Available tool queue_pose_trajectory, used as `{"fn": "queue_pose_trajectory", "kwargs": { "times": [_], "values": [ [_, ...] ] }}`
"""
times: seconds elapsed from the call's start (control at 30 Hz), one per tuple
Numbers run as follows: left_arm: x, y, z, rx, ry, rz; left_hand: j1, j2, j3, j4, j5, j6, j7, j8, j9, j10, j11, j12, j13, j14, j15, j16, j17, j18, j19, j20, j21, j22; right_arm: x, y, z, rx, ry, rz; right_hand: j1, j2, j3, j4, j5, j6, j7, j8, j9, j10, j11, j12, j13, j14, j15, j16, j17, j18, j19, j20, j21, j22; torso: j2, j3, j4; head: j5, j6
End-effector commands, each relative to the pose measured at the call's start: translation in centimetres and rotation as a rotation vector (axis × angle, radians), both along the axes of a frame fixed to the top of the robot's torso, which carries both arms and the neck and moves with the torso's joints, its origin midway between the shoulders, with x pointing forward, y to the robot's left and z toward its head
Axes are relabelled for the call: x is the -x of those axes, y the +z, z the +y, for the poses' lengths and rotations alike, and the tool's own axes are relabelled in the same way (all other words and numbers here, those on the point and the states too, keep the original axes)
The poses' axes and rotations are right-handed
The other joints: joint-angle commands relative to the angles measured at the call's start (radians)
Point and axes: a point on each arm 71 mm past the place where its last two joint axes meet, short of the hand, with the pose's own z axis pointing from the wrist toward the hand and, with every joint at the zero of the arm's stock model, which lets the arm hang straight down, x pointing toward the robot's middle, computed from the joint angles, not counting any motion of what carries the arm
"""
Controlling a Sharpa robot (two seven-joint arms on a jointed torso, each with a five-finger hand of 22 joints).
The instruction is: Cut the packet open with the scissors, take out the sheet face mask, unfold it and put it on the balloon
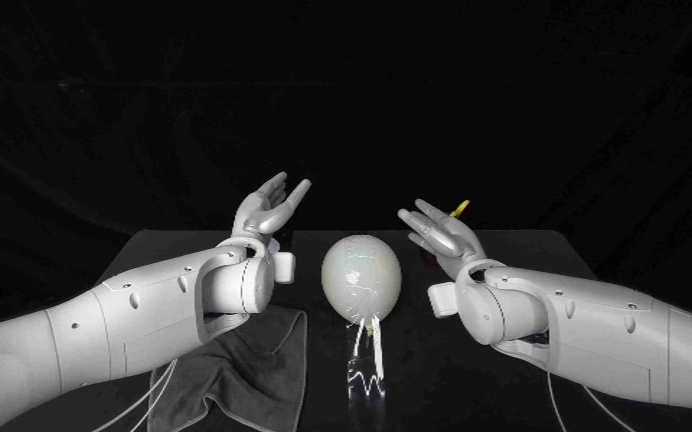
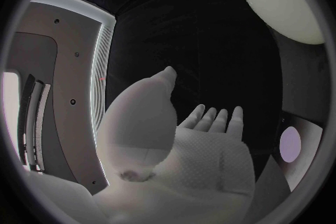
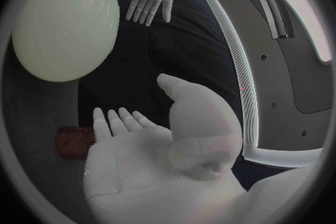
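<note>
Head view, from the left: a grey cloth [image 1: 253, 372] lies crumpled on the black tabletop [image 1: 173, 247], partly hidden by the left arm. Above it the left hand [image 1: 270, 207] is raised off the tabletop, fingers spread wide and holding nothing. In the middle, between the two hands and touching neither, lies the pale egg-shaped balloon [image 1: 361, 277], its narrow end toward the robot, with something clear and glinting [image 1: 368, 367] trailing from that end (too fine to tell what). To the right, the right hand [image 1: 440, 227] is also lifted, fingers apart and empty. A small yellow tip [image 1: 460, 208] shows just behind it. The right wrist view shows a red-brown cylinder [image 3: 73, 141] beside that hand's fingers.
</note>
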Motion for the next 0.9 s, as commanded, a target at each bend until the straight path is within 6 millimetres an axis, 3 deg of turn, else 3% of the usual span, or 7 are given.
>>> {"fn": "queue_pose_trajectory", "kwargs": {
  "times": [0.03,0.23,0.27,0.33,0.47,0.6,0.9],
  "values": [
    [-0.1,0.3,-0.4,0.060,-0.052,-0.021,0.051,-0.001,0.006,0.013,0.007,0.015,0.093,0.009,0.004,0.008,0.014,0.007,0.002,0.006,0.013,0.006,0.003,0.024,0.005,0.015,0.008,0.002,0.1,-0.3,1.1,-0.060,0.167,0.056,0.064,0.003,0.026,-0.016,0.014,0.037,0.156,0.017,0.013,0.048,0.026,0.012,0.007,0.042,0.022,0.014,0.010,0.009,0.016,0.019,0.013,0.007,0.000,-0.0001,-0.0002,0.000,0.000],
    [-0.1,0.3,-0.4,0.060,-0.052,-0.021,0.060,0.010,0.007,0.011,0.006,0.035,0.108,0.019,0.010,0.033,0.029,0.012,0.005,0.021,0.017,0.010,0.008,0.028,-0.004,0.019,0.007,0.001,0.2,-0.6,1.3,-0.062,0.199,0.071,0.105,0.003,0.042,-0.050,0.020,0.126,0.163,0.049,0.044,0.170,0.036,0.033,0.019,0.158,0.033,0.048,0.033,-0.001,0.083,0.020,0.044,0.023,0.000,-0.0001,-0.0002,0.000,0.000],
    [0.6,0.5,0.3,0.095,-0.081,-0.007,0.061,0.010,0.007,0.011,0.006,0.036,0.108,0.020,0.010,0.035,0.030,0.012,0.006,0.022,0.017,0.010,0.008,0.028,-0.004,0.019,0.007,0.001,0.3,0.6,0.1,0.034,0.150,-0.060,0.105,0.003,0.042,-0.050,0.020,0.126,0.163,0.049,0.044,0.170,0.036,0.033,0.019,0.158,0.033,0.048,0.033,-0.001,0.083,0.020,0.044,0.023,0.001,-0.0035,-0.0043,-0.008,-0.003],
    [0.7,0.5,0.5,0.099,-0.081,-0.006,0.067,0.016,0.009,0.009,0.007,0.062,0.118,0.034,0.018,0.069,0.045,0.019,0.010,0.048,0.024,0.018,0.015,0.032,0.006,0.021,0.011,0.004,0.3,0.7,-0.2,0.051,0.138,-0.085,0.132,0.000,0.055,-0.074,0.029,0.215,0.161,0.084,0.072,0.288,0.041,0.060,0.031,0.277,0.035,0.087,0.057,-0.004,0.123,0.021,0.062,0.033,0.001,-0.0014,-0.0030,-0.011,-0.003],
    [0.7,0.6,0.7,0.106,-0.083,-0.008,0.083,0.028,0.022,0.003,0.007,0.160,0.146,0.087,0.045,0.206,0.075,0.046,0.023,0.202,0.054,0.066,0.057,0.020,0.130,0.025,0.065,0.031,0.4,1.0,-0.7,0.076,0.117,-0.114,0.159,-0.006,0.075,-0.102,0.038,0.311,0.164,0.120,0.100,0.434,0.043,0.078,0.035,0.400,0.039,0.122,0.077,-0.010,0.179,0.020,0.088,0.043,0.000,-0.0006,-0.0009,-0.015,-0.007],
    [0.8,0.6,1.0,0.109,-0.083,-0.013,0.095,0.032,0.033,-0.002,0.009,0.276,0.150,0.147,0.075,0.369,0.086,0.074,0.033,0.377,0.040,0.126,0.100,0.016,0.315,0.021,0.146,0.070,0.4,1.2,-1.2,0.097,0.096,-0.135,0.165,-0.010,0.088,-0.112,0.044,0.359,0.162,0.137,0.112,0.505,0.037,0.078,0.036,0.459,0.032,0.135,0.084,-0.007,0.209,0.020,0.101,0.047,0.001,-0.0008,-0.0014,-0.018,-0.010],
    [1.2,0.7,1.6,0.118,-0.095,-0.010,0.111,0.031,0.061,-0.012,0.009,0.524,0.134,0.258,0.130,0.693,0.045,0.136,0.048,0.664,-0.012,0.242,0.160,0.070,0.501,0.014,0.242,0.107,1.1,2.0,-2.8,0.141,0.067,-0.170,0.179,-0.028,0.122,-0.142,0.048,0.468,0.159,0.170,0.135,0.676,0.023,0.072,0.043,0.633,0.012,0.171,0.105,0.016,0.427,0.019,0.194,0.086,0.001,-0.0008,-0.0012,-0.027,-0.010]
  ]
}}
